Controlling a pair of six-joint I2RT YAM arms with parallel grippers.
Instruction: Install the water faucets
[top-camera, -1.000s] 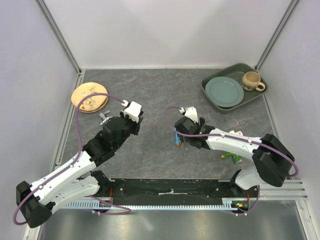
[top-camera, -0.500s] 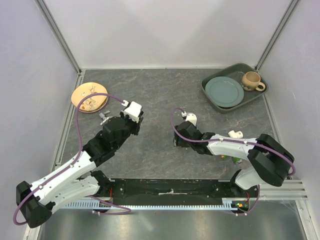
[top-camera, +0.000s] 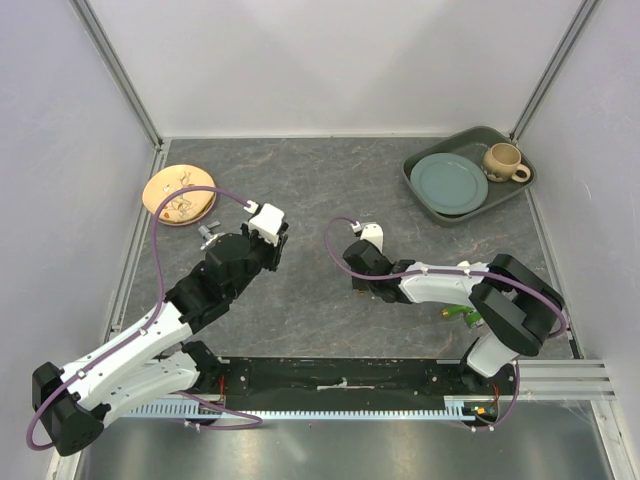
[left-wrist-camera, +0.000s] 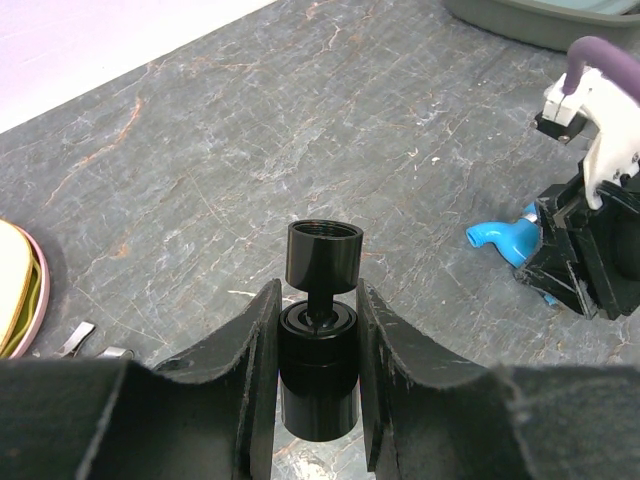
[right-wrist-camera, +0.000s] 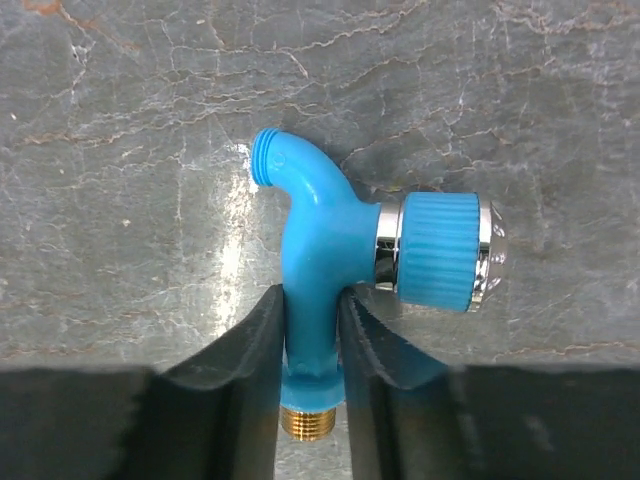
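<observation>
The blue water faucet (right-wrist-camera: 320, 250) lies flat on the grey table, its round ribbed knob (right-wrist-camera: 440, 250) to the right and its brass threaded tip (right-wrist-camera: 307, 422) between my fingers. My right gripper (right-wrist-camera: 312, 300) is shut on the faucet's stem. In the top view that gripper (top-camera: 362, 283) is low at the table's middle. The green faucet (top-camera: 462, 315) lies by the right arm. A black cylindrical fitting (left-wrist-camera: 318, 380) stands upright in my left gripper (left-wrist-camera: 318, 300), which is shut on it; its threaded cap (left-wrist-camera: 323, 255) sits above. The blue faucet (left-wrist-camera: 500, 238) shows to its right.
A grey tray (top-camera: 412, 172) at the back right holds a green plate (top-camera: 448, 183) and a beige mug (top-camera: 503, 160). A round wooden disc (top-camera: 180, 193) lies at the back left, with small metal bits (top-camera: 207, 235) near it. White walls enclose the table.
My right gripper dropped onto the blue faucet and its jaws closed from wide open onto the stem. The left arm and its black fitting stayed still.
</observation>
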